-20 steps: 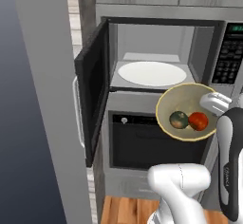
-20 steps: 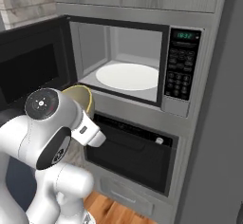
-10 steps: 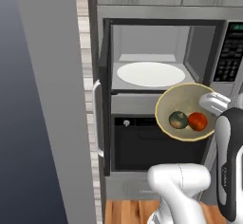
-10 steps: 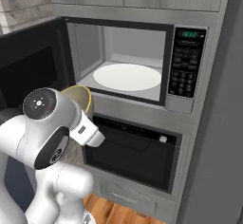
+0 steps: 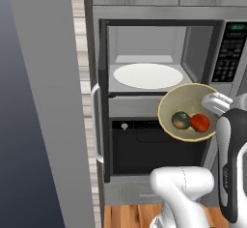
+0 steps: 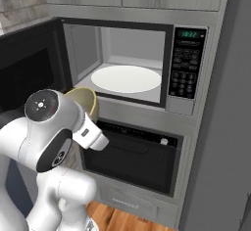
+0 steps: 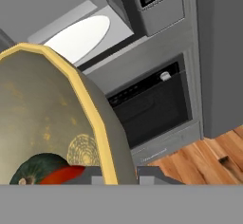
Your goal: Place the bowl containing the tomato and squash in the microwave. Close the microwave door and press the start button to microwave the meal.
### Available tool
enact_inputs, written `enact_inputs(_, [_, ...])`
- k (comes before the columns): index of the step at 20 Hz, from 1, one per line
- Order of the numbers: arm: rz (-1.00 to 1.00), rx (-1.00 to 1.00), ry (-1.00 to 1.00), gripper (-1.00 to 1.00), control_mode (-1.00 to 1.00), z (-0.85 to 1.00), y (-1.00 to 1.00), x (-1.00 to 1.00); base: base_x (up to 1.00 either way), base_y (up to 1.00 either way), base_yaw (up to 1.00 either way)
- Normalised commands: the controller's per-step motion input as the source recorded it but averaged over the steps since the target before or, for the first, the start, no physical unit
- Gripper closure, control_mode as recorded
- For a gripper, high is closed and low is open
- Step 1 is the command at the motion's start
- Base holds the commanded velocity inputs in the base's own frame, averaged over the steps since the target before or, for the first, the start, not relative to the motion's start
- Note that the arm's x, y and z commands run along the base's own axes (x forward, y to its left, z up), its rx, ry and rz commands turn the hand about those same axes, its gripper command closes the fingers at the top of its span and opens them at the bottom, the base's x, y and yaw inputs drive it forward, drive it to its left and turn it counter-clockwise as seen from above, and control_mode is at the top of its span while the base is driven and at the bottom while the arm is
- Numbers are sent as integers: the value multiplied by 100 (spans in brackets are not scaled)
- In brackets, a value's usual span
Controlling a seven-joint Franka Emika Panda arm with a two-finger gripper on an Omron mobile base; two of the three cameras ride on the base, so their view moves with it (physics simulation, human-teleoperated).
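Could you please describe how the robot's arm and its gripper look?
The arm is glossy white with rounded links, dark grey joint bands and a round grey cap at one joint. The gripper is a pale grey block.

I'm seeing the pale yellow bowl (image 5: 188,112) hanging in front of the open microwave (image 5: 159,58), below its white turntable, carrying the squash (image 5: 181,121) left of the tomato (image 5: 200,122); the microwave door (image 5: 102,101) is standing wide open at left.
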Motion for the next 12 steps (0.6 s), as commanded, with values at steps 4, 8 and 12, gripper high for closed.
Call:
enact_inputs(4, [0, 0, 0, 100, -100, 0, -8, 4, 0, 0, 0])
enact_inputs(8, [0, 0, 0, 100, -100, 0, -18, 0, 0, 0, 0])
enact_inputs(12, [0, 0, 0, 100, -100, 0, -4, 0, 0, 0, 0])
